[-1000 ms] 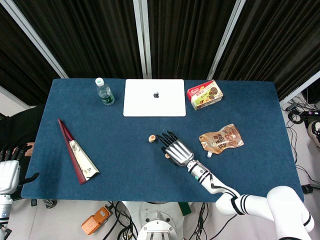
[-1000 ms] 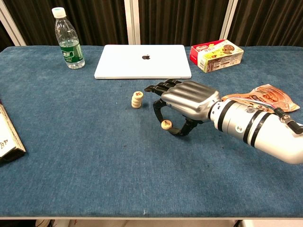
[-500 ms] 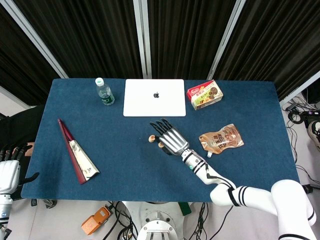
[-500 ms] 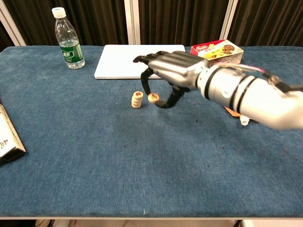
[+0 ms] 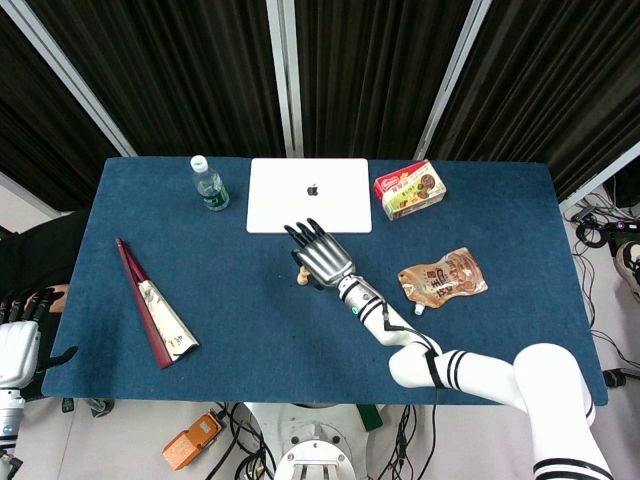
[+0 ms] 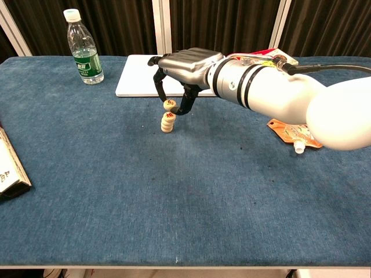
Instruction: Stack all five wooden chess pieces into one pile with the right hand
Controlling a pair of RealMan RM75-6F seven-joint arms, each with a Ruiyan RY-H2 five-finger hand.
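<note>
A short stack of round wooden chess pieces (image 6: 167, 122) stands on the blue table, just in front of the laptop. My right hand (image 6: 184, 67) hovers right over it and pinches one more wooden piece (image 6: 170, 104) between thumb and a finger, a small gap above the stack's top. In the head view the right hand (image 5: 320, 255) covers most of the stack (image 5: 299, 277), of which only an edge shows. My left hand (image 5: 18, 345) hangs off the table's left edge, fingers apart, holding nothing.
A closed white laptop (image 6: 174, 75) lies behind the stack. A water bottle (image 6: 84, 48) stands at the back left, a snack box (image 5: 409, 189) at the back right, a brown pouch (image 5: 443, 277) to the right, and a partly folded hand fan at the left.
My right hand has lifted the single piece off the table and carried it left and back, from beside the stack to directly above it.
</note>
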